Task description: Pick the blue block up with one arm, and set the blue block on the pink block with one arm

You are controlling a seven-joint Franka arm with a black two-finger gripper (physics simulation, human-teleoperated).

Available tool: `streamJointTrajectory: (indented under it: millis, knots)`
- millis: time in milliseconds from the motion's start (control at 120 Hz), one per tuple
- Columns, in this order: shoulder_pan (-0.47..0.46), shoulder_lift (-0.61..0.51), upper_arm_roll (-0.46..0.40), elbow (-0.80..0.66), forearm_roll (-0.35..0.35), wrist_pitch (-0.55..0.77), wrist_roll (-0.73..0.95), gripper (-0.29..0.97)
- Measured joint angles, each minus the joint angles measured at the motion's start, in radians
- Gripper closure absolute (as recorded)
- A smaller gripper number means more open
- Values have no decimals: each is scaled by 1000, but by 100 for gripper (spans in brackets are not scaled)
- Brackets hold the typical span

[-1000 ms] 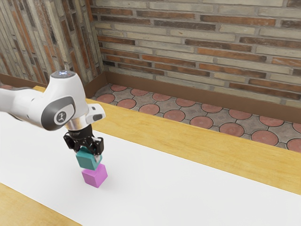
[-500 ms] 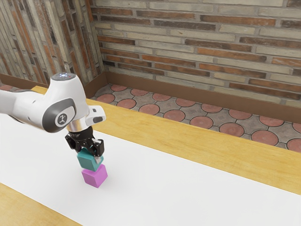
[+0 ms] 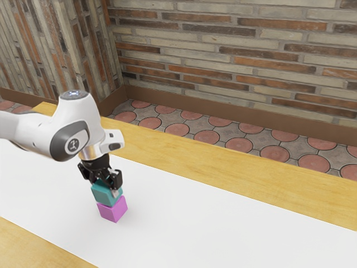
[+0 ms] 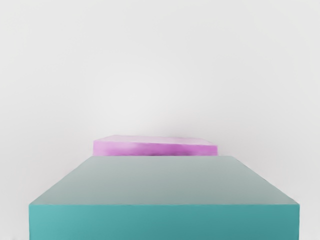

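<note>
The blue block (image 3: 106,194), teal in colour, rests on top of the pink block (image 3: 112,209) on the white table mat, near the exterior view's left. My gripper (image 3: 104,181) comes down from above and stays shut on the blue block, its black fingers gripping the upper part from two sides. In the wrist view the blue block (image 4: 165,195) looms just under my hand, and a strip of the pink block (image 4: 155,147) peeks out beyond its far edge.
The white mat (image 3: 223,223) stretches across the wooden table (image 3: 234,167), with free room toward the exterior view's right. A brick wall (image 3: 234,50) and a tiled floor (image 3: 223,131) lie behind the table.
My hand has sunk a little with the blue block, closing the small gap until it sits on the pink block. The pink block has not moved.
</note>
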Motion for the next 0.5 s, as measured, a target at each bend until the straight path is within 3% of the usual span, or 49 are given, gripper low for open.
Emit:
streamJointTrajectory:
  millis: [500]
  knots:
    - [5,-6,6,-10,-3,4,36,29]
